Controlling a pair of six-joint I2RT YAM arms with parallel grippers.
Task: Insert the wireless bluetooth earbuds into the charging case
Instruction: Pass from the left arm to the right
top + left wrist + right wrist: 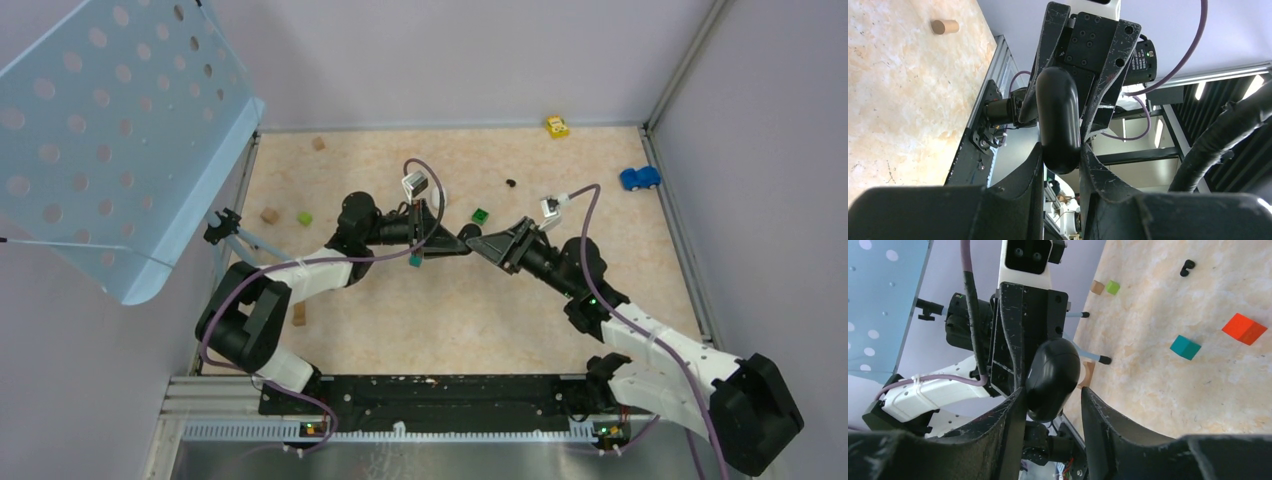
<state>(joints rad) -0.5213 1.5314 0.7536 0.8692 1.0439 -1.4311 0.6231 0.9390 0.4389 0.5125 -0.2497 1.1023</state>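
Note:
The black rounded charging case [468, 237] hangs above the table's middle between my two grippers, which meet tip to tip. My left gripper [455, 243] is shut on one end of it; in the left wrist view [1059, 160] both fingers press the case [1058, 115]. My right gripper [482, 244] surrounds the other end; in the right wrist view [1050, 400] one finger touches the case [1053, 377] and a gap shows at the other. One black earbud [511, 183] lies on the table beyond the grippers and also shows in the right wrist view [1187, 267]. No white earbuds show.
Small cubes lie about: green [481, 215], teal [415, 260], light green [304, 218], tan [268, 215], orange [1244, 328]. A yellow toy car [556, 126] and a blue one [639, 178] sit at the back right. A blue perforated panel [110, 130] leans at the left.

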